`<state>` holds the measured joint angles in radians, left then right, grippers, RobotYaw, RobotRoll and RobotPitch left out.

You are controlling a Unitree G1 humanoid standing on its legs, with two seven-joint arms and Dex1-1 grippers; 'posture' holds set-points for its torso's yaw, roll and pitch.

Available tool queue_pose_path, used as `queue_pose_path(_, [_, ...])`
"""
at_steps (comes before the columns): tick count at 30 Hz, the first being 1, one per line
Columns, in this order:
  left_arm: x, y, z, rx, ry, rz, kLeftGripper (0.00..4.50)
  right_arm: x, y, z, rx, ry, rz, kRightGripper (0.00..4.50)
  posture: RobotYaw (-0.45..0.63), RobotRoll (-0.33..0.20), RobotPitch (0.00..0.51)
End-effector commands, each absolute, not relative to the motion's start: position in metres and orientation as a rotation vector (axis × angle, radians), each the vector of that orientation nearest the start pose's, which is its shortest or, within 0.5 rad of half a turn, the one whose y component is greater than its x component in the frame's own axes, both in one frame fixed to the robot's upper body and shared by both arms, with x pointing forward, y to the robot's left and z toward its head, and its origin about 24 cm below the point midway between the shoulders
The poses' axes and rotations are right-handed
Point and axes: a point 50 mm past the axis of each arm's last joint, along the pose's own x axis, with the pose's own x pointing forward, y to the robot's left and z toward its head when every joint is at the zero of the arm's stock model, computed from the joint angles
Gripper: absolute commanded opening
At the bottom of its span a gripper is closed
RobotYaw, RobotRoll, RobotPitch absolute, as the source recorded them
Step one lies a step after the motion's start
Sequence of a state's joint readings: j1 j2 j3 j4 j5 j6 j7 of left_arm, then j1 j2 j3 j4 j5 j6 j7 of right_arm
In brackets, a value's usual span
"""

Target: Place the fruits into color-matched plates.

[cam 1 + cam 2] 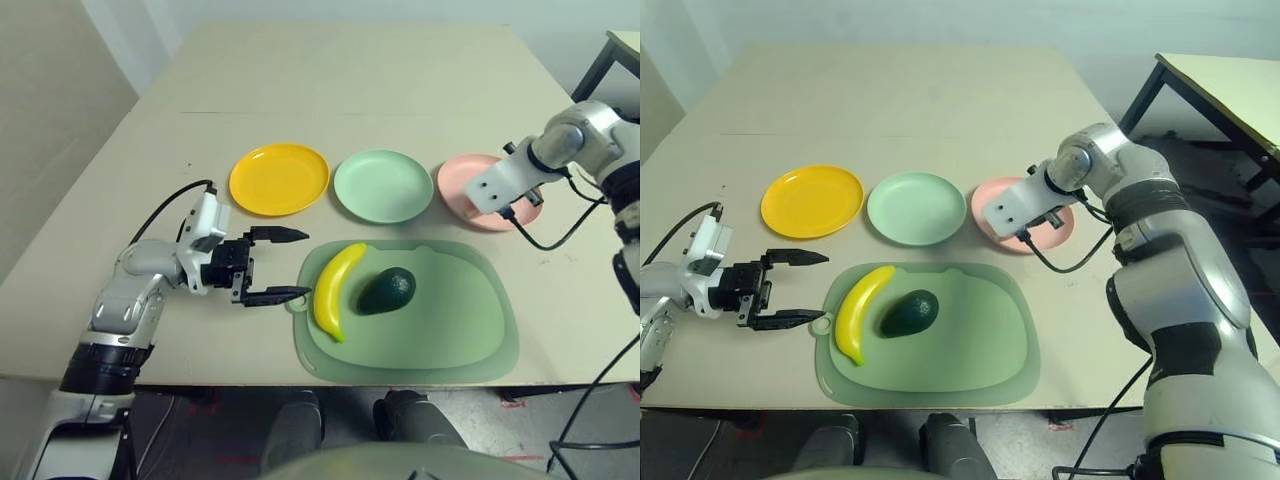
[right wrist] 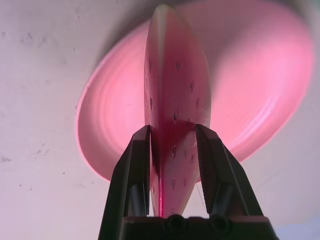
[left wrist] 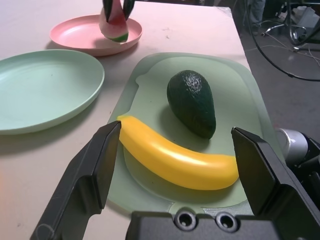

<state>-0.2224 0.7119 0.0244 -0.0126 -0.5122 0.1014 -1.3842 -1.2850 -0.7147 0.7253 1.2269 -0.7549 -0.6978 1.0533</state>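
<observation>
beige table point(image 1: 400, 90) | directly on it, mid-frame row left to right: yellow-orange plate point(image 1: 279, 179), mint green plate point(image 1: 383, 186), pink plate point(image 1: 458, 190) | green mat point(image 1: 440, 320) lower centre, just below the plates

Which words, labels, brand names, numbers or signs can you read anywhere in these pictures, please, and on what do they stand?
None: no text, number or sign can be read on anything here.
The round yellow-orange plastic plate, pale mint green plate and pale pink plate are plain.
The curved yellow toy banana, dark green avocado, red watermelon wedge and large green mat bear no print.
The left gripper and right gripper show no marking.
</observation>
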Motion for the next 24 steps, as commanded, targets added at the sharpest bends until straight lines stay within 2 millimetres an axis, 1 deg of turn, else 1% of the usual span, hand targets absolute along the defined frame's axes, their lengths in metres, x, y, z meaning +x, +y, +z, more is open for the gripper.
queue_pose_path(1, [0.246, 0.215, 0.133, 0.275, 0.027, -1.386, 4.5, 0.378, -0.237, 0.173, -1.869, 0.664, 1.164, 1.3, 0.01, 0.0, 0.085])
queue_pose_path(4, [0.246, 0.217, 0.133, 0.263, 0.024, -1.356, 4.5, 0.379, -0.237, 0.168, -1.884, 0.643, 1.147, 1.3, 0.01, 0.0, 0.088])
queue_pose_path(5, [0.247, 0.217, 0.134, 0.254, 0.021, -1.337, 4.5, 0.379, -0.238, 0.167, -1.888, 0.645, 1.146, 1.19, 0.01, 0.0, 0.091])
queue_pose_path(7, [0.25, 0.218, 0.135, 0.247, 0.009, -1.304, 4.5, 0.378, -0.238, 0.166, -1.888, 0.643, 1.148, 0.81, 0.01, 0.0, 0.093])
queue_pose_path(8, [0.25, 0.218, 0.135, 0.247, 0.005, -1.295, 4.5, 0.378, -0.238, 0.166, -1.888, 0.638, 1.149, 0.78, 0.01, 0.0, 0.095])
queue_pose_path(10, [0.251, 0.217, 0.135, 0.246, 0.004, -1.29, 4.5, 0.379, -0.237, 0.167, -1.893, 0.624, 1.149, 1.52, 0.0, 0.0, 0.095])
queue_pose_path(11, [0.251, 0.217, 0.135, 0.245, 0.006, -1.291, 4.5, 0.379, -0.237, 0.169, -1.894, 0.616, 1.148, 1.76, 0.0, 0.0, 0.095])
queue_pose_path(12, [0.251, 0.217, 0.134, 0.244, 0.007, -1.292, 4.5, 0.379, -0.236, 0.172, -1.896, 0.608, 1.15, 2.11, 0.0, 0.0, 0.095])
queue_pose_path(15, [0.251, 0.216, 0.134, 0.243, 0.012, -1.3, 4.5, 0.379, -0.232, 0.191, -1.912, 0.577, 1.177, 3.17, -0.01, 0.0, 0.095])
queue_pose_path(18, [0.251, 0.218, 0.132, 0.249, 0.023, -1.312, 4.5, 0.376, -0.221, 0.216, -1.913, 0.525, 1.256, 4.27, -0.02, 0.0, 0.094])
queue_pose_path(19, [0.251, 0.219, 0.132, 0.254, 0.029, -1.32, 4.5, 0.374, -0.213, 0.225, -1.882, 0.497, 1.301, 4.46, -0.02, 0.0, 0.095])
queue_pose_path(21, [0.251, 0.22, 0.131, 0.265, 0.041, -1.337, 4.5, 0.368, -0.194, 0.24, -1.807, 0.426, 1.406, 4.46, -0.02, 0.0, 0.094])
queue_pose_path(24, [0.25, 0.222, 0.13, 0.282, 0.051, -1.363, 4.5, 0.352, -0.168, 0.251, -1.743, 0.299, 1.513, 4.46, -0.03, 0.0, 0.095])
